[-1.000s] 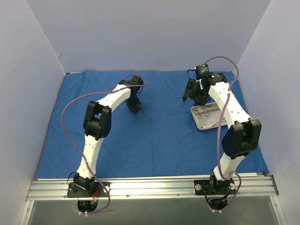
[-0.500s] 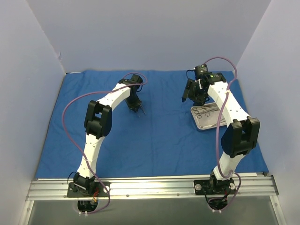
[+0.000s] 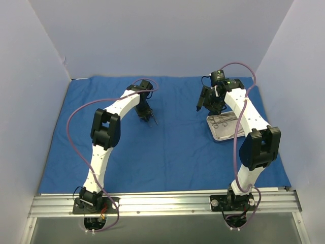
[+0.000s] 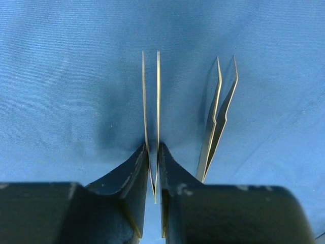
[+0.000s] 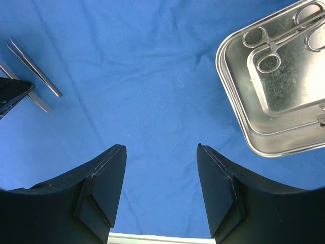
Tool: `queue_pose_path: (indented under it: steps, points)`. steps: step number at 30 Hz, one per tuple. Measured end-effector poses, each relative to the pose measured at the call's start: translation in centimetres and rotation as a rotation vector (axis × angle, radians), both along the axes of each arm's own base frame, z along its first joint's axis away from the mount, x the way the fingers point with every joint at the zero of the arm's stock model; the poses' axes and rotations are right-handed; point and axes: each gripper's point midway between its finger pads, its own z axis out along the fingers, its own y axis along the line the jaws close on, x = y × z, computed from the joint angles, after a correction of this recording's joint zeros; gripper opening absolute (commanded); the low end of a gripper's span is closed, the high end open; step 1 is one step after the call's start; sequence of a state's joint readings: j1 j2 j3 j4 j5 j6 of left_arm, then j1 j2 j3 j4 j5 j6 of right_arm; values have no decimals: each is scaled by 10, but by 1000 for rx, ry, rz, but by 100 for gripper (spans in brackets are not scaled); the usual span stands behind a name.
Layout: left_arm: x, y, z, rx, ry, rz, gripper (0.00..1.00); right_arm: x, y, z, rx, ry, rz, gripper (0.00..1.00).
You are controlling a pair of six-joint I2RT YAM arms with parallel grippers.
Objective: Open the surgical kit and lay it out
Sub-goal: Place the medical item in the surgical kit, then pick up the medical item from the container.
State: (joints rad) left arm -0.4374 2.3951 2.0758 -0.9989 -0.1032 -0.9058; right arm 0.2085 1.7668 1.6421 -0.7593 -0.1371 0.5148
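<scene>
The royal-blue cloth wrap [image 3: 172, 147] lies spread flat over the table. My left gripper [image 3: 149, 118] is just opening around thin silver tweezers [image 4: 150, 101], held low over the cloth with the tips pointing away. A second pair of tweezers [image 4: 218, 117] lies on the cloth just to their right. My right gripper [image 3: 203, 101] is open and empty [image 5: 161, 147] above bare cloth. The steel tray [image 3: 219, 136] sits to its right. In the right wrist view the tray [image 5: 238, 117] holds scissor-handled instruments [image 5: 269, 51].
Pale walls enclose the table on three sides. The metal rail [image 3: 162, 201] with the arm bases runs along the near edge. The left gripper's body [image 5: 10, 96] and the tweezers [image 5: 33, 68] show at the left of the right wrist view.
Almost nothing. The left arm has shifted very slightly; the left gripper has eased open a little, and the right stays as it was.
</scene>
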Motion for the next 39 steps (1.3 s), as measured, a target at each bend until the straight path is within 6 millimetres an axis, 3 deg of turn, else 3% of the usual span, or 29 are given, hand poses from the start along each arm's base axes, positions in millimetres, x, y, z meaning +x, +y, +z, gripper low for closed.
queue_pose_path:
  steps: [7,17,21,25,29,32,36,39]
  points:
    - [1,-2,0,-14,1,-1,34,0,0,-4,-1,11,1,58]
    - [2,-3,0,-46,8,3,40,2,-2,-4,0,10,-4,57]
    - [3,-3,3,-61,-2,-1,62,5,-1,-1,2,0,-4,57]
    - [-14,16,8,-38,18,-10,72,17,0,5,7,-23,-7,58]
    - [-33,46,34,-43,-8,-43,74,30,-3,9,6,-40,-22,58]
    - [-38,57,78,-114,-120,-126,74,38,-17,10,7,-46,-74,58]
    - [-52,62,131,-169,-291,-271,74,42,-66,-5,29,-16,-230,54]
    - [-70,68,148,-193,-357,-356,74,26,-113,-31,28,71,-367,51]
